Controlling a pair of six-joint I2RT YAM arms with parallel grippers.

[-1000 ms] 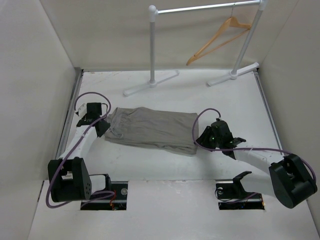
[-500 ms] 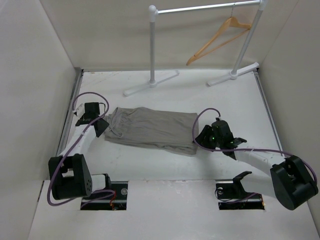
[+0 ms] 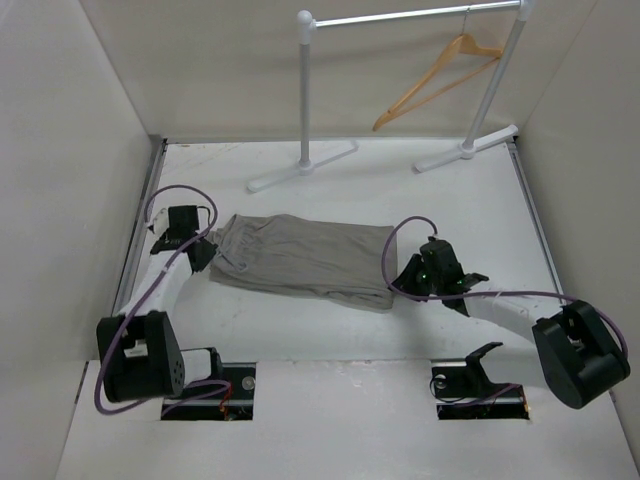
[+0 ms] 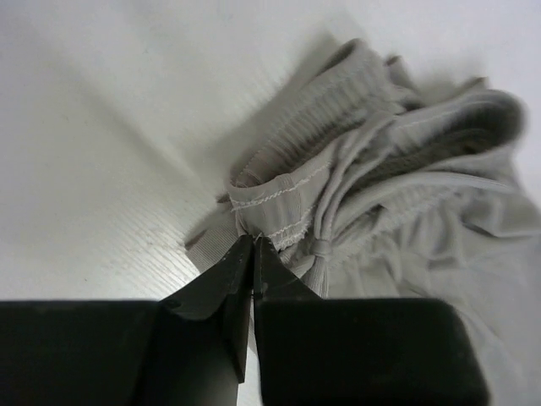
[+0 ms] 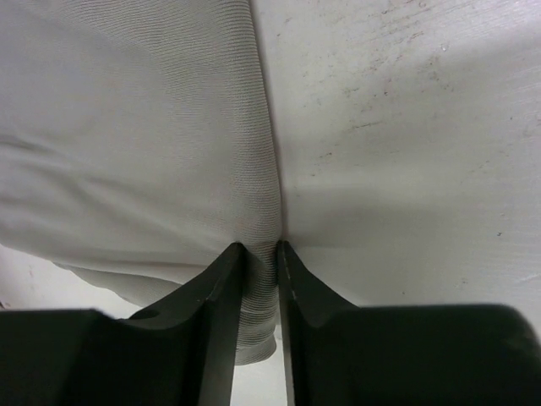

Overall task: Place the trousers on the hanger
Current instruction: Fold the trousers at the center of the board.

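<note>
Top external view: your left gripper (image 4: 254,242) and right gripper (image 5: 261,250) are pinching opposite ends of the trousers (image 3: 300,257); the hanger (image 3: 410,93) beyond them is hanging bare.

The trousers (image 3: 300,258) lie flat on the table (image 3: 450,200), crosswise between my two arms. My left gripper (image 3: 204,252) meets their left end, my right gripper (image 3: 400,279) their right edge. Behind them stands the rail (image 3: 305,100); the hanger (image 3: 440,75) hangs from its right part.
</note>
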